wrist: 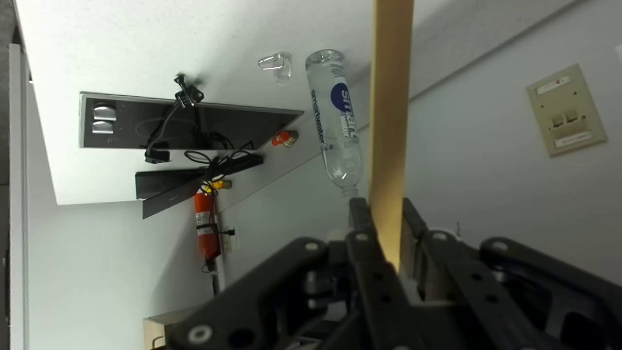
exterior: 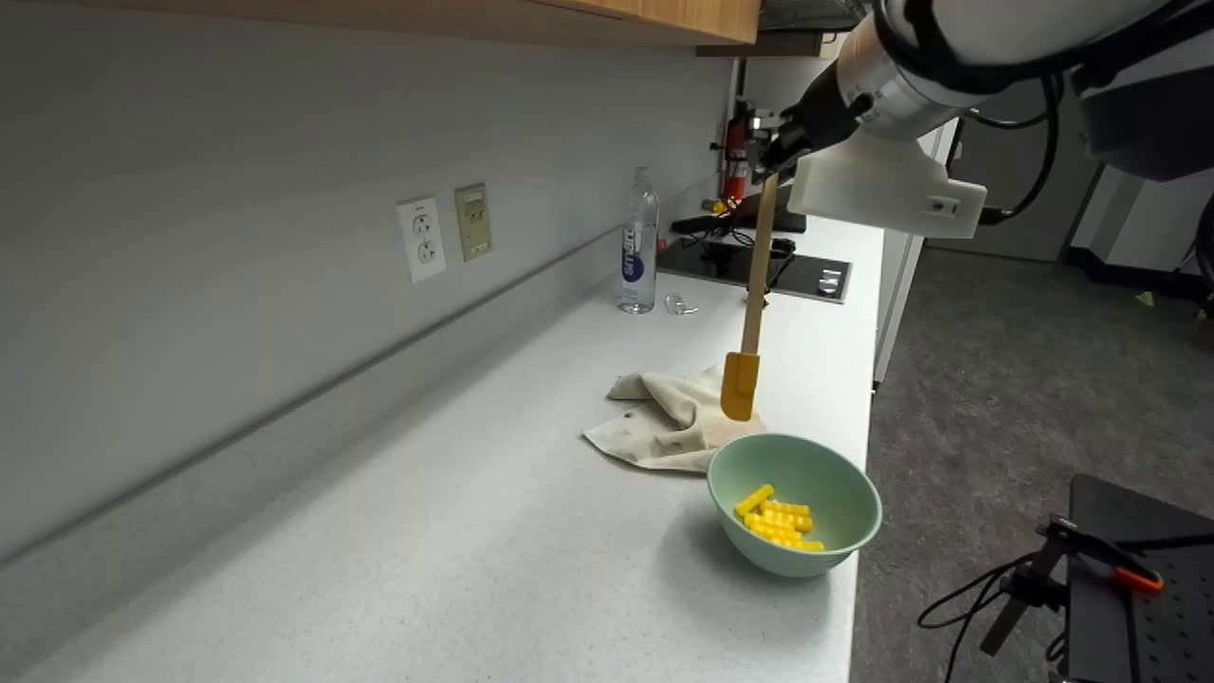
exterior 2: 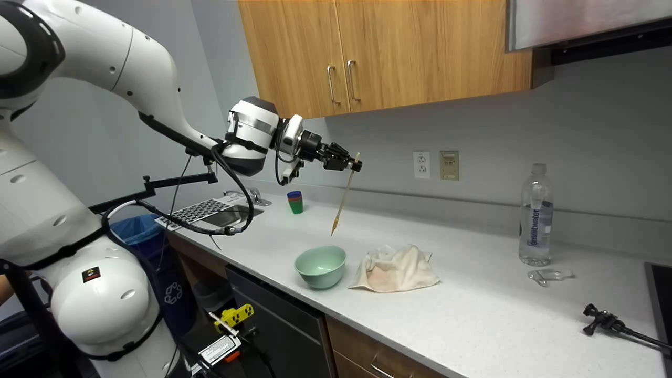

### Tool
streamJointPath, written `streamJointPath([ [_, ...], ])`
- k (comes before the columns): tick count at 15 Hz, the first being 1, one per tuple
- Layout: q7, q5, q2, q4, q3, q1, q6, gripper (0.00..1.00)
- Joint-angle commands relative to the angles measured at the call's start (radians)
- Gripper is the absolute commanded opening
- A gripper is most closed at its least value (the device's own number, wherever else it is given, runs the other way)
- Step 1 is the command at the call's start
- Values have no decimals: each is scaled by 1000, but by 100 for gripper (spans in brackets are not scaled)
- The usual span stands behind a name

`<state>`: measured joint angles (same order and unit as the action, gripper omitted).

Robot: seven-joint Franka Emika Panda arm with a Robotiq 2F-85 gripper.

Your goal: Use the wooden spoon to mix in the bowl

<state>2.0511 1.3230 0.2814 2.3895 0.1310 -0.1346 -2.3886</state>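
My gripper is shut on the upper end of the wooden spoon, a long tan stick with an orange-yellow flat blade. The spoon hangs steeply, slightly tilted, blade downward. In an exterior view, the blade tip stays above the counter, higher than the rim of the mint-green bowl and apart from it. Several yellow pieces lie inside the bowl, seen in an exterior view. In the wrist view, the spoon's handle runs up from between the gripper's fingers. The bowl and blade are outside that view.
A crumpled whitish cloth lies beside the bowl. Farther along the counter stand a water bottle and a small clear plastic piece. Stacked cups stand near the sink. A wooden cabinet hangs above, and the bowl sits near the counter's front edge.
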Motion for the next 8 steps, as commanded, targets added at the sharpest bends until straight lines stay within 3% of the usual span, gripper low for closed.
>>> streamJointPath([
  [1, -53, -87, 49, -4, 1, -23, -26, 4],
  [8, -55, -188, -22, -4, 45, -57, -132, 4],
])
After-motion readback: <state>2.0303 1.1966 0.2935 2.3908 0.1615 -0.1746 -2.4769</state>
